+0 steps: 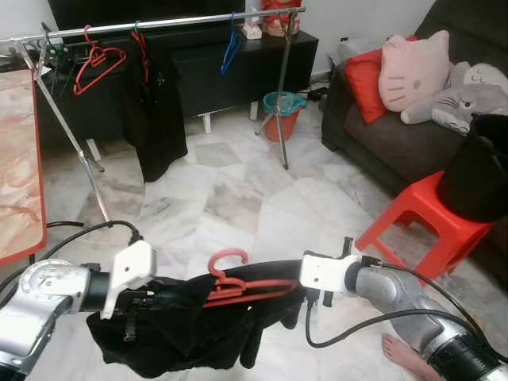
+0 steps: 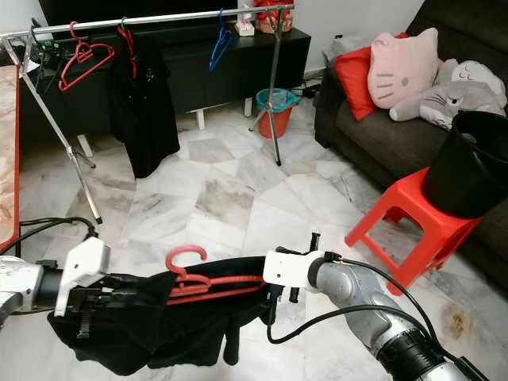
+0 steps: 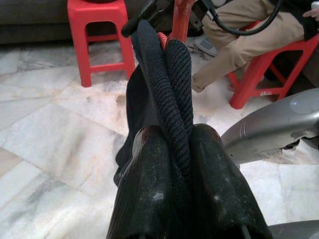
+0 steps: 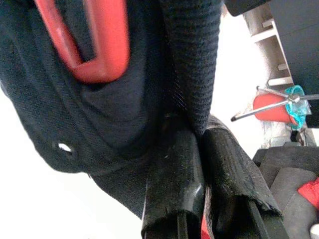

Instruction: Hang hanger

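**Holding a Black Garment on a Red Hanger Between Both Grippers**

Stretching across the bottom of the head views, a black garment (image 1: 182,321) on a red hanger (image 1: 238,286) hangs between the two arms, its hook (image 1: 226,258) pointing upward near the lower centre. The left gripper (image 3: 174,164), at lower left, has its fingers (image 3: 149,189) pinched tight on a ribbed fold of the fabric. The right gripper (image 4: 202,164), at lower centre-right, likewise clamps the cloth's edge close beside the hanger's end. Along the top of the frame runs a metal clothes rail (image 1: 159,24) carrying another red hanger (image 1: 95,59), a blue hanger (image 1: 231,44) and a dark garment (image 1: 155,111). A red stool (image 1: 429,214) stands at right beside the sofa (image 1: 381,135).
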